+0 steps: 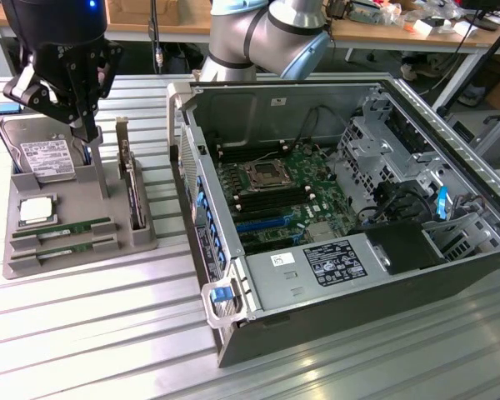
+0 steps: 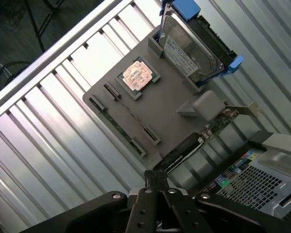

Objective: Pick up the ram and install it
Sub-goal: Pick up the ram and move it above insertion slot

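Two green ram sticks lie side by side in slots at the front of a grey holder tray. In the wrist view they appear edge-on as thin strips across the tray. My black gripper hangs above the front of the tray, near the ram's ends. Its fingers are pressed together with nothing between them, well above the ram.
The tray also carries a hard drive, a square silver processor and an upright expansion card. On the exterior view's right, an open computer case shows its motherboard. Everything rests on a slatted metal table.
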Motion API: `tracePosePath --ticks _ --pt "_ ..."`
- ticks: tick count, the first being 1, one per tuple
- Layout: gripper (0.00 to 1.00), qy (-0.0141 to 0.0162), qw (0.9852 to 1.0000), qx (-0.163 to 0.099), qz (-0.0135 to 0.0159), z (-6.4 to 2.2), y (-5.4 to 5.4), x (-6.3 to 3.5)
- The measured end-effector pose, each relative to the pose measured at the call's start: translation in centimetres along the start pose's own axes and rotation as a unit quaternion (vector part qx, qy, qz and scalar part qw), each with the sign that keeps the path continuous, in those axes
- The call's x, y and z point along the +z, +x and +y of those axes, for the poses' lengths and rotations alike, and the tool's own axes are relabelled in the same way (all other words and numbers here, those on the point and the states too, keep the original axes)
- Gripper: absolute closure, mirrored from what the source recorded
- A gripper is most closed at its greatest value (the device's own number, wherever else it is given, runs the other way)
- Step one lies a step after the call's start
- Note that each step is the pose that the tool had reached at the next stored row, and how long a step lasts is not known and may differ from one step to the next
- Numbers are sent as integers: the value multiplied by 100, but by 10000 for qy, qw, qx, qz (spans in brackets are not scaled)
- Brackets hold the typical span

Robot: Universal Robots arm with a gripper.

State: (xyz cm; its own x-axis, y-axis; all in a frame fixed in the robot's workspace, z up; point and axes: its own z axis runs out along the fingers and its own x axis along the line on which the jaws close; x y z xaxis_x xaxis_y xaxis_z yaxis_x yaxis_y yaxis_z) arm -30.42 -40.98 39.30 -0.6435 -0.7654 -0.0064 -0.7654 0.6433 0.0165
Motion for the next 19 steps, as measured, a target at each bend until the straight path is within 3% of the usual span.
tracePosePath --ticks 8,19 --pt "90 9 9998 -210 17 0 0 1" --pt "90 28 9981 -618 48 0 0 2"
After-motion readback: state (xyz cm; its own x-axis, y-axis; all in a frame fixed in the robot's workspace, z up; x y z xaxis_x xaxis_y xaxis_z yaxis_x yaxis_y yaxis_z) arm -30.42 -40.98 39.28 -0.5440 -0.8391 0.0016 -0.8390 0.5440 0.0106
